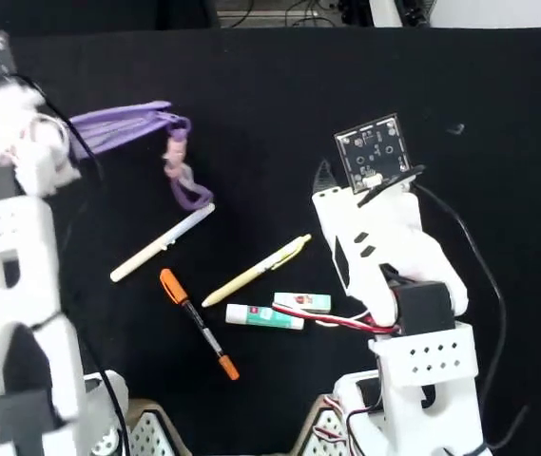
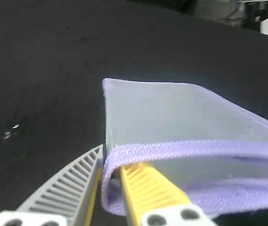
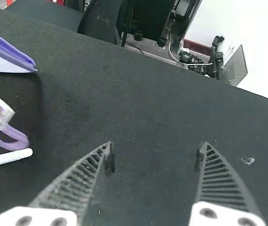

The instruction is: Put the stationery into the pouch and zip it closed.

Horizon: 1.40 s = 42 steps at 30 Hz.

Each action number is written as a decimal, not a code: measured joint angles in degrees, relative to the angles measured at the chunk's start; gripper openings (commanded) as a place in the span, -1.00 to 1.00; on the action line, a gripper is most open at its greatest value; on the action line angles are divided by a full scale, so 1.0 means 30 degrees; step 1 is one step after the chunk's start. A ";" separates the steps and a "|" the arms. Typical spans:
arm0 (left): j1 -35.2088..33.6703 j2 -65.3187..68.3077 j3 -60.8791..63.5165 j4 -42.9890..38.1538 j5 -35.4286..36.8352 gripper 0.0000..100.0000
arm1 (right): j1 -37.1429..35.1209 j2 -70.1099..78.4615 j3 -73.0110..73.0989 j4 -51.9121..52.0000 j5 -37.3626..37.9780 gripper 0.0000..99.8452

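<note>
At far left, the left jaws pinched the pouch's purple rim, one inside and one outside, at the bench's back-left. Nearer the front lay a white pen, orange marker, yellow pen, glue stick and eraser. The right jaws gaped wide over bare bench, gripping nothing.

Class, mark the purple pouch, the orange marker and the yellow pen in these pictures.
purple pouch (image 1: 118, 128), high view, middle of its flat side.
orange marker (image 1: 199, 325), high view, middle of its dark barrel.
yellow pen (image 1: 256, 271), high view, middle of its barrel.
</note>
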 measured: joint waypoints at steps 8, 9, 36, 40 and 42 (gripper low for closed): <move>-0.1963 0.8586 -0.8410 0.2462 0.0059 -0.93 | -0.0879 0.0000 0.0000 0.0000 0.0000 -0.46; -0.2022 0.9612 -0.9436 0.2725 0.0059 -0.93 | -0.0879 0.0000 0.0000 0.0000 0.0000 -0.46; -0.0879 1.6996 -2.1187 0.6447 -0.0733 -0.95 | -0.0879 0.0000 0.0000 0.0000 0.0586 -0.46; -0.0645 1.6293 -2.2418 0.8440 -0.0733 -0.95 | -0.0879 0.0000 0.0000 0.0000 0.0586 -0.46; -0.0615 1.5971 -2.3297 0.9524 -0.0762 -0.95 | -0.0879 0.0000 0.0000 0.0000 0.0586 -0.46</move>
